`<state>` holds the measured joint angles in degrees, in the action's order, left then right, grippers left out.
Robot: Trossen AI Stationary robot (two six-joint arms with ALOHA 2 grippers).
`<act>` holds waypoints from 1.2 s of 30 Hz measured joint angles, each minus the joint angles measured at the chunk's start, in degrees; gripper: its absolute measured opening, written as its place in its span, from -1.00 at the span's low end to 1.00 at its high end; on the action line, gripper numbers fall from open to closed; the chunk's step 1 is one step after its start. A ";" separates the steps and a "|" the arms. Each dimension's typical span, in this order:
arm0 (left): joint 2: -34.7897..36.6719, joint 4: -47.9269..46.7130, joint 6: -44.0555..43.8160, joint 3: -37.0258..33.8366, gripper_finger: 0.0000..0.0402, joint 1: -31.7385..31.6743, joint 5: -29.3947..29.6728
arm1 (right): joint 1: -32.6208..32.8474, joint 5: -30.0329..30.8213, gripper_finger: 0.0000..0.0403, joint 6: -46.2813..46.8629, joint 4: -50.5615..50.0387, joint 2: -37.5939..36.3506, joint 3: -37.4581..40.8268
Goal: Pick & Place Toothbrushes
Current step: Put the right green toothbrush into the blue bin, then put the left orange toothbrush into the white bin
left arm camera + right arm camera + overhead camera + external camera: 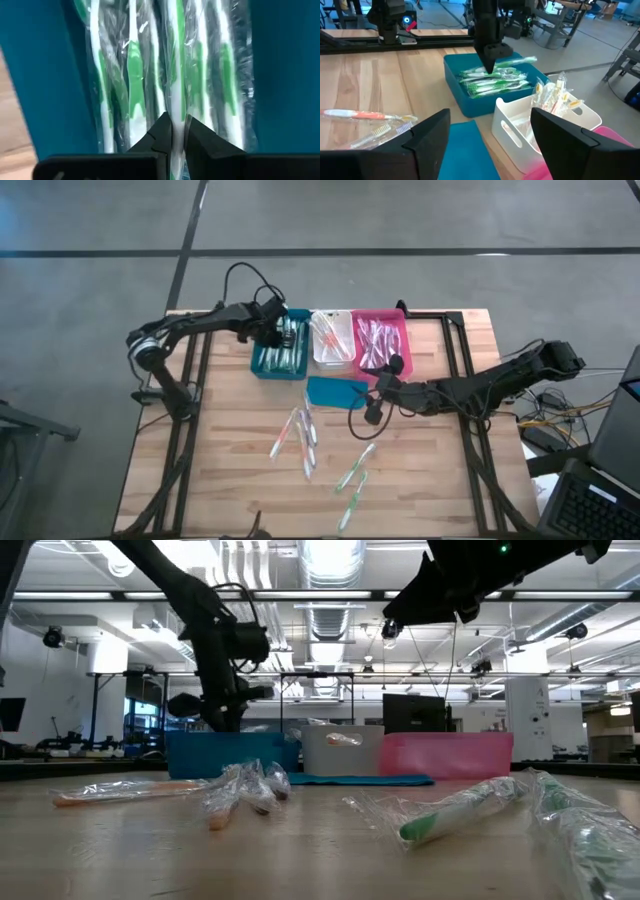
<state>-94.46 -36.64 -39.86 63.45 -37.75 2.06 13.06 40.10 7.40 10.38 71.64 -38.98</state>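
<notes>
I see three bins in a row at the far part of the table [230, 480]. The left gripper [283, 332] is down inside the left bin [262, 360], and one wrapped toothbrush [176, 75] lies between its jaws, with others packed on both sides. The middle bin [331, 355] and the right bin [400, 340] are beside it. The right gripper [375, 402] is over the table, with a flat lid [335, 391] under its jaws. More toothbrushes [300, 440] lie loose on the table nearer to me.
</notes>
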 joint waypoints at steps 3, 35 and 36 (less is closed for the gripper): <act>-1.57 0.24 -0.31 -0.04 -0.84 -0.16 -0.72 | 0.00 0.00 0.38 0.13 -0.26 0.00 0.00; -5.79 -18.15 6.33 11.61 -0.15 -0.74 -7.26 | 0.02 0.02 0.20 0.13 -1.23 0.00 0.00; -5.79 -19.92 6.58 13.03 -0.15 -0.56 -7.22 | 0.02 0.02 0.19 0.13 -1.21 0.00 0.00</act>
<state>-100.25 -56.56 -33.27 76.48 -38.31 -5.16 13.08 40.12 7.53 9.17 71.64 -38.98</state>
